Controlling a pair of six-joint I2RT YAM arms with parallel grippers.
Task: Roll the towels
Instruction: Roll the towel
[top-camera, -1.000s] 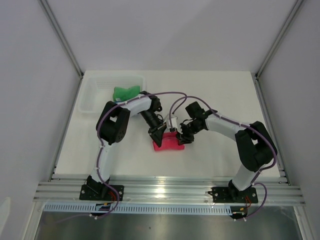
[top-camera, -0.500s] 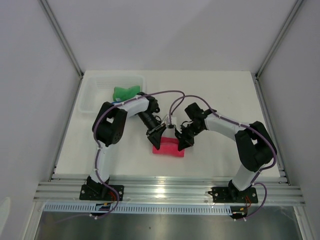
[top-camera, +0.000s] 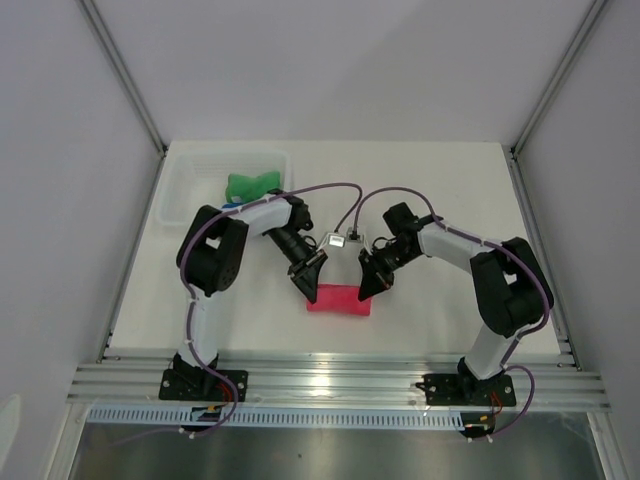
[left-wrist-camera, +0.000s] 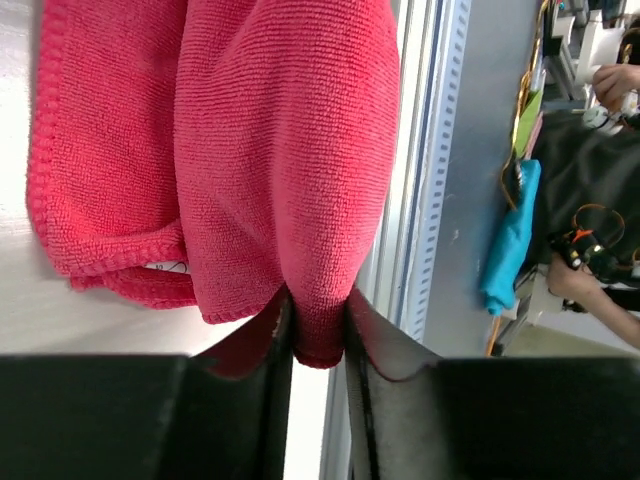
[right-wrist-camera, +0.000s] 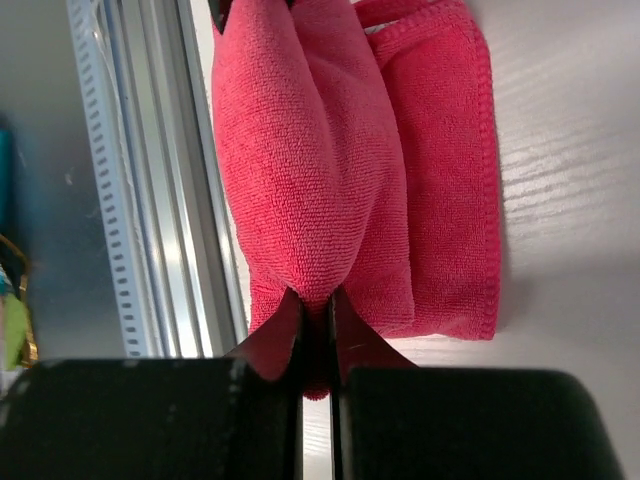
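Grey panels wall the white table. The pink towel lies front-centre, its ends clenched by the left gripper and right gripper. The green towel sits at the back-left basket.

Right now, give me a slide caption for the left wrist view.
Left gripper shut on a raised fold of the pink towel, seen from close behind the fingers.

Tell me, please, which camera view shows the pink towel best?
The right wrist view: the pink towel fills it, folds and hem clear, pinched by the right gripper. The left wrist view shows its other end; the top view only a small strip.
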